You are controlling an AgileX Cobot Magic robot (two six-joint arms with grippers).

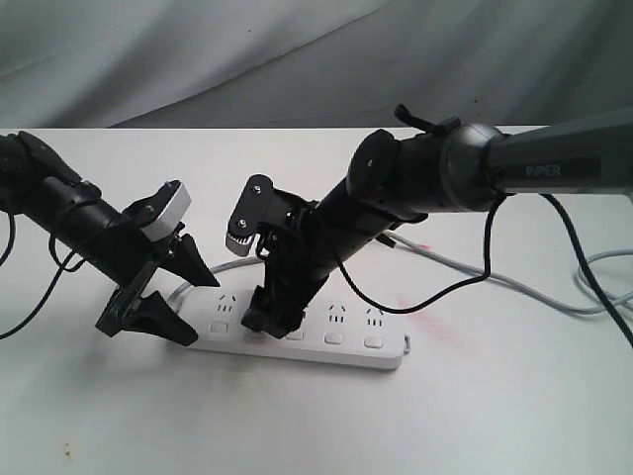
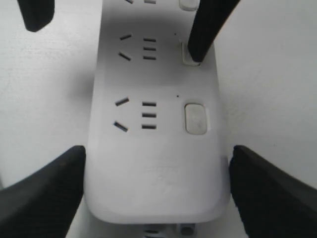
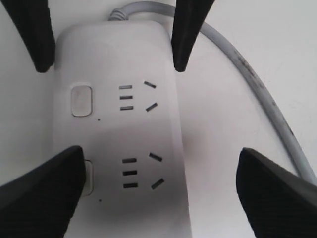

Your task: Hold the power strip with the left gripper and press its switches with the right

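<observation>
Left hand [image 2: 156, 166] clamps power strip [image 1: 391, 348], lower left. Right hand [image 1: 272, 315], open & empty, fingertip on 2nd of switches [image 1: 334, 338]. Next: lift, shift to 3rd.

Your setup's pretty bare: a plain white table [image 1: 495, 416] with a wrinkly grey cloth backdrop [image 1: 247, 59] hanging behind it. The light's soft and even, so you only get mild shadows on the top. There's a faint reddish smudge [image 1: 423, 302] on the surface too.

Power strip [image 1: 381, 341] left end: gripped by left pincer [image 1: 191, 305].
Middle: blocked by right pincer [image 1: 277, 319].
Right end: clear.
Rear bench [image 1: 297, 158]: cord [image 1: 554, 297] crossing.
</observation>
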